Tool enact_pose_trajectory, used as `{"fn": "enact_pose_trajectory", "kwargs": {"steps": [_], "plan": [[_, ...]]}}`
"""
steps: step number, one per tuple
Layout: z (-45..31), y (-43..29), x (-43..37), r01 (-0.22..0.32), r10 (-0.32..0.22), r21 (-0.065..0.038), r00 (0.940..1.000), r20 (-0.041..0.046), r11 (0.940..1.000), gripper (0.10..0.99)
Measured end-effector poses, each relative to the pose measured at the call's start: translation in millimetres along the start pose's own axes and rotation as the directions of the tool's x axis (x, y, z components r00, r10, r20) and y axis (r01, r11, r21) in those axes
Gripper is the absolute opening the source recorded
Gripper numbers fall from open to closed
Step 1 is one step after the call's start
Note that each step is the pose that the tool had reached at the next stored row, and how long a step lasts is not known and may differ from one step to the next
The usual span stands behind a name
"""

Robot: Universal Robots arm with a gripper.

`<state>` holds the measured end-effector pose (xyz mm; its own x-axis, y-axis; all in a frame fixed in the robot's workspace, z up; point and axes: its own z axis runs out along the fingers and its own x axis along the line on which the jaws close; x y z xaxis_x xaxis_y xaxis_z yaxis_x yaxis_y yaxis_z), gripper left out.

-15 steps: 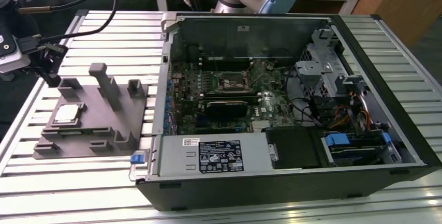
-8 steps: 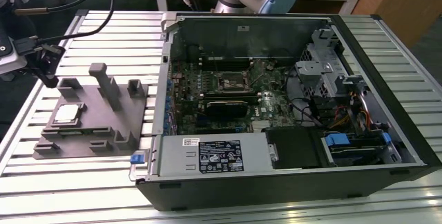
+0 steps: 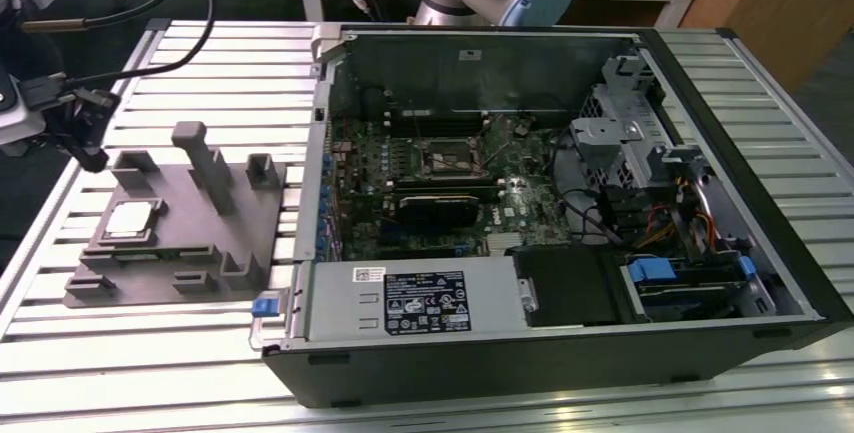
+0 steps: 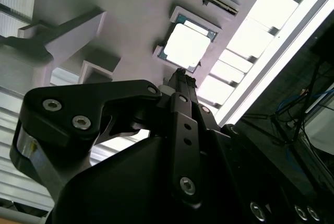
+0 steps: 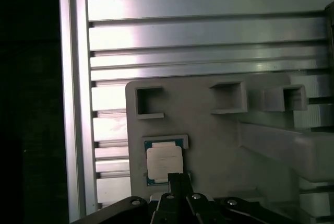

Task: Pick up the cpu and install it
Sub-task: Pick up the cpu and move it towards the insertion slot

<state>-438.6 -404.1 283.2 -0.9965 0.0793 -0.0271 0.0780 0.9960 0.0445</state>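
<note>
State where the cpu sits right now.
At the exterior view's left, the cpu sits in the gray fixture tray, beside the open computer case.

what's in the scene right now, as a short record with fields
chip: flat in its pocket on the tray, not held
gripper: over the tray, close to the chip
tray: gray, on the slatted table, exterior view's left of the computer case
computer case: side open, socket showing
progress: chip not yet picked up

Exterior view high and oblique over the slatted table [image 3: 200,53], open computer case [image 3: 534,373] centre-right, gray fixture tray [image 3: 147,273] at frame left, first wrist view close, straight down on the tray, second wrist view tilted along the gripper [image 4: 181,75], cpu [image 3: 130,218] shared by all three.
</note>
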Motion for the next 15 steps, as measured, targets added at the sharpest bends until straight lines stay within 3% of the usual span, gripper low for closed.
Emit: {"fn": "enact_pose_trajectory", "kwargs": {"steps": [8, 15], "plan": [[3.8, -1.2, 4.5, 0.000, 0.000, 0.000, 1.0000, 0.0003, 1.0000, 0.106], [14.2, -1.8, 5.0, 0.000, 0.000, 0.000, 1.0000, 0.0001, 1.0000, 0.106]]}}
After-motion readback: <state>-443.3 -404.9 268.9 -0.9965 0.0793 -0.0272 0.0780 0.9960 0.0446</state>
